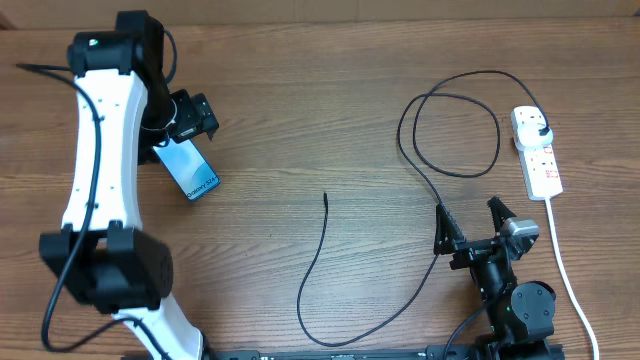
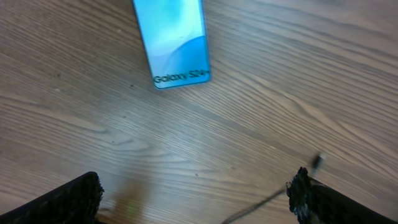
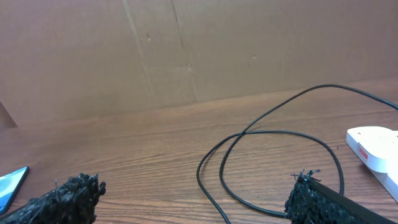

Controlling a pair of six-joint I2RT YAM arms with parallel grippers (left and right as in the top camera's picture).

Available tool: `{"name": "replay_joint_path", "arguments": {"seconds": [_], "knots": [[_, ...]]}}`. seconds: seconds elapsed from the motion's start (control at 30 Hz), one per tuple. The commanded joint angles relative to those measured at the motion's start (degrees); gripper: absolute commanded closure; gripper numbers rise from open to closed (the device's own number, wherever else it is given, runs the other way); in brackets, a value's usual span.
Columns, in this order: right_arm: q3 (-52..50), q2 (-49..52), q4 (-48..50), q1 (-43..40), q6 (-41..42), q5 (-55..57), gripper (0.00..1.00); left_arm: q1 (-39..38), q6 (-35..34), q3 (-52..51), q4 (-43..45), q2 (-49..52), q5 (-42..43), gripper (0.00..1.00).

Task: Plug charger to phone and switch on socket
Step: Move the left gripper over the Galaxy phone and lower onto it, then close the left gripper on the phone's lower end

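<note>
Phone, charger and socket lay apart on the wooden worktop [image 1: 300,100].
The lit blue phone [image 1: 190,170] lay flat and askew; the black charger [image 1: 322,238] looped from the white socket [image 1: 540,160], its tip lying loose.

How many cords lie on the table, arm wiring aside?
2: the black charger cable, looping from centre to the socket; the white cord, trailing from it at right.

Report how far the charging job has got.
Done: the charger's plug sits in the socket. In hand: nothing; left gripper and right gripper are open and empty. Left: the connector tip lies apart from the phone; switch state unreadable.
</note>
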Motion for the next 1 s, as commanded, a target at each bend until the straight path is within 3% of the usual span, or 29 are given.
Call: {"name": "replay_joint_path", "arguments": {"seconds": [0.0, 0.1, 0.13, 0.17, 0.2, 0.23, 0.27, 0.3, 0.33, 0.63, 0.8, 0.97], "knots": [[-0.61, -0.57, 0.31, 0.33, 0.17, 0.76, 0.00, 0.42, -1.60, 1.09, 0.44, 4.70, -4.04, 0.01], [-0.61, -0.57, 0.31, 0.33, 0.20, 0.76, 0.00, 0.26, -1.60, 1.09, 1.38, 8.22, -4.02, 0.01], [-0.61, -0.57, 0.31, 0.33, 0.17, 0.76, 0.00, 0.26, -1.60, 1.09, 1.44, 9.42, -4.00, 0.14], [-0.61, -0.57, 0.31, 0.33, 0.17, 0.76, 0.00, 0.26, -1.55, 1.09, 1.60, 10.45, -4.11, 0.56], [-0.61, -0.57, 0.31, 0.33, 0.17, 0.76, 0.00, 0.26, -1.60, 1.09, 1.64, 11.23, -4.26, 0.73], [-0.61, -0.57, 0.31, 0.33, 0.17, 0.76, 0.00, 0.26, -1.60, 1.09, 1.73, 11.78, -4.22, 0.76], [-0.61, -0.57, 0.31, 0.33, 0.17, 0.76, 0.00, 0.26, -1.60, 1.09, 2.08, 12.83, -4.13, 0.68], [-0.61, -0.57, 0.31, 0.33, 0.17, 0.76, 0.00, 0.31, -1.60, 1.09, 2.54, 13.51, -4.02, 0.40], [-0.61, -0.57, 0.31, 0.33, 0.17, 0.76, 0.00, 0.31, -1.60, 1.09, 3.10, 14.19, -3.98, 0.00], [-0.61, -0.57, 0.31, 0.33, 0.17, 0.76, 0.00, 0.31, -1.60, 1.09, 9.68, 15.76, -4.07, 0.00], [-0.61, -0.57, 0.31, 0.33, 0.17, 0.76, 0.00, 0.20, -4.55, 0.92, 11.15, 15.76, -10.27, 0.01], [-0.61, -0.57, 0.31, 0.33, 0.17, 0.76, 0.00, -0.04, -4.57, -1.49, 12.81, 15.76, -10.21, 0.00]]}}
